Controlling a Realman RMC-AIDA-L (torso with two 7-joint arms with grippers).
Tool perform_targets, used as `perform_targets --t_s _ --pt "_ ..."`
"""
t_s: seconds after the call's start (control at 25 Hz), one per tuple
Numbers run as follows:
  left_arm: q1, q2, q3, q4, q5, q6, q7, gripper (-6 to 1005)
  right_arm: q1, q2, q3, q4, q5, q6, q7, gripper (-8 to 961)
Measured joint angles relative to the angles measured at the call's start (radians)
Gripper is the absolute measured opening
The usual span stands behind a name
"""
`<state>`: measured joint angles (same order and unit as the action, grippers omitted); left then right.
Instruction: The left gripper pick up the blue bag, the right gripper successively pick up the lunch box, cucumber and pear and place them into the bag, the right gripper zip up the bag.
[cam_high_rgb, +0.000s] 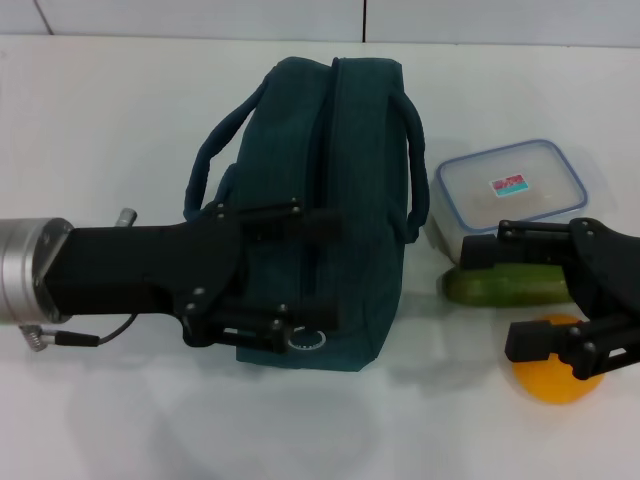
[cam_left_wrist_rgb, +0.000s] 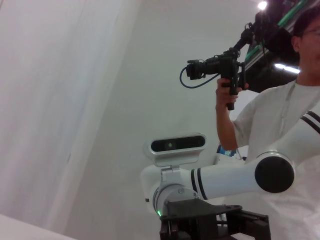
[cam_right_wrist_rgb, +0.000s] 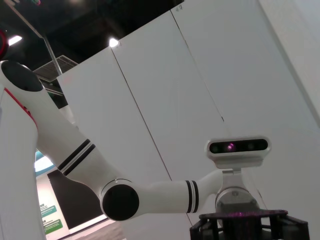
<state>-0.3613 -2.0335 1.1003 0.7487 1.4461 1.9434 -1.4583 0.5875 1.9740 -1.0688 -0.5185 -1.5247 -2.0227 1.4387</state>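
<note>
Here the first step is sitting unfinished: the left gripper (cam_high_rgb: 315, 275), fingers spread wide, is hovering over the blue bag's (cam_high_rgb: 340, 160) near end, grasping nothing. Next it likely needs to clamp the fabric. The bag is lying zipped, mid-table. The right gripper (cam_high_rgb: 515, 290), also released, is hanging over the cucumber (cam_high_rgb: 500, 287) and the pear (cam_high_rgb: 550, 385).

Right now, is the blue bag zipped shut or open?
Shut, as far as the head view shows: the blue bag has its top seam closed along the visible length, with no foil lining showing. The left gripper covers the near part.
</note>
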Motion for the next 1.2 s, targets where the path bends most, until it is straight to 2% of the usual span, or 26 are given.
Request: perform_targets --t_s 0.04,0.84,1.0,1.04,1.12,1.2 --pt "0.004 -0.001 -0.002 -0.001 -0.002 0.000 0.019 882 0.000 0.000 0.000 0.000 0.000 0.000 -0.001 869" --pt "0.001 -0.005 -0.024 0.002 -0.016 0.026 0.007 881 -0.002 0.003 -0.003 -0.001 0.000 0.004 -0.006 867" --pt "-0.005 0.007 -0.037 0.072 -0.106 0.060 -0.167 880 -0.007 0.002 -0.004 -0.002 0.000 0.004 -0.008 866" --pt "-0.005 0.010 -0.060 0.123 -0.102 0.039 -0.255 880 -0.010 0.001 -0.004 -0.002 0.000 0.005 -0.010 866" --pt "-0.006 0.014 -0.103 0.215 -0.050 -0.011 -0.399 880 -0.014 -0.001 -0.004 0.000 -0.001 0.009 -0.015 866" --pt "-0.010 0.012 -0.162 0.348 0.063 -0.099 -0.576 880 -0.020 -0.003 -0.005 0.000 -0.003 0.018 -0.019 865"
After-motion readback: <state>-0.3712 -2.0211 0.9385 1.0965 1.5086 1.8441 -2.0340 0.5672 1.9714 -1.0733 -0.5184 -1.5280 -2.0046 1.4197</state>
